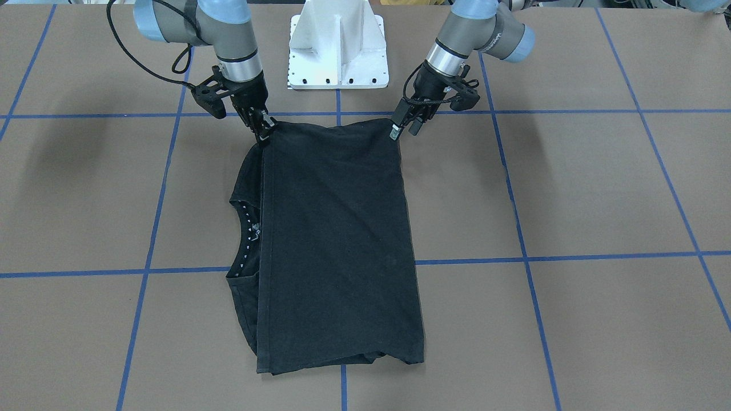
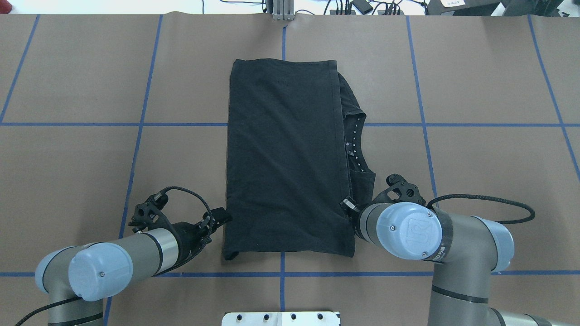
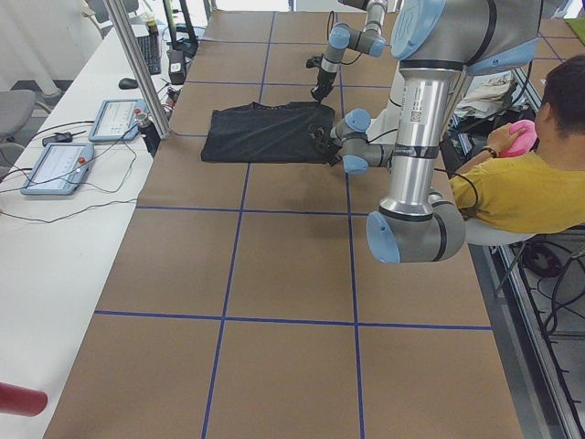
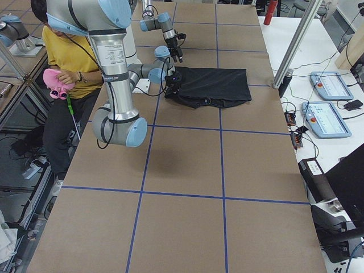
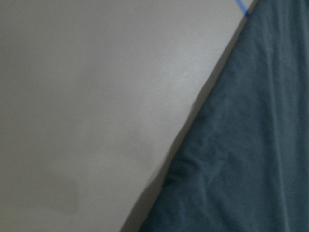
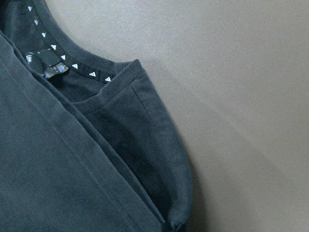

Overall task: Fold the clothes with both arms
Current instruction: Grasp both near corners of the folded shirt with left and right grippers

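T-shirt [image 2: 285, 154] lies folded flat on the brown table [image 2: 90, 181], plain black side up, while the left gripper [image 1: 404, 131] has its fingers apart beside one near corner and the right gripper [image 1: 264, 127] grips the other.

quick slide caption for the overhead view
Folded black T-shirt flat on the brown table, left end effector and right end effector flanking its near end.
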`<state>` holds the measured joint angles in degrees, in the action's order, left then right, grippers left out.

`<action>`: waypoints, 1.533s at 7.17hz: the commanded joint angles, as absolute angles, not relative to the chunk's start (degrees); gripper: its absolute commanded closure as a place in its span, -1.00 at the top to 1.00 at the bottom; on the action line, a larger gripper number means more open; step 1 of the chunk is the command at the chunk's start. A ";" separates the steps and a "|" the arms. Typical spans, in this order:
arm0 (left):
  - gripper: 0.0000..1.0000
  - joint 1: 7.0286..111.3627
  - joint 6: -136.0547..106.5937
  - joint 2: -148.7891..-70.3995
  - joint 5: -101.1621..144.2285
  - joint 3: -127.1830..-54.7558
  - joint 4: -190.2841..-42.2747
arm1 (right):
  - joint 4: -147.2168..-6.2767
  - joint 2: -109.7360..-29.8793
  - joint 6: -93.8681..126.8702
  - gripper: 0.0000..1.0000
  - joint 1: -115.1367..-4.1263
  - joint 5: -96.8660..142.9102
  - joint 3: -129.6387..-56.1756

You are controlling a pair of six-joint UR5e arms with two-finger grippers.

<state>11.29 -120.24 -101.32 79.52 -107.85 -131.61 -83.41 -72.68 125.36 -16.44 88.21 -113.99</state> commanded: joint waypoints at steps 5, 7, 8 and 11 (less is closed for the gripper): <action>0.36 7.30 -120.85 -101.51 79.45 -107.75 -131.57 | -83.41 -72.69 125.42 -1.00 -16.44 88.95 -114.00; 0.26 6.77 -121.29 -101.60 79.45 -107.75 -130.70 | -83.41 -72.60 125.33 -1.00 -16.44 89.03 -114.08; 0.24 6.51 -121.55 -101.60 79.45 -107.75 -130.43 | -83.41 -72.60 125.33 -1.00 -16.44 89.03 -114.17; -0.44 6.50 -121.55 -101.69 79.45 -107.75 -130.43 | -83.41 -72.60 125.33 -1.00 -16.52 89.82 -114.52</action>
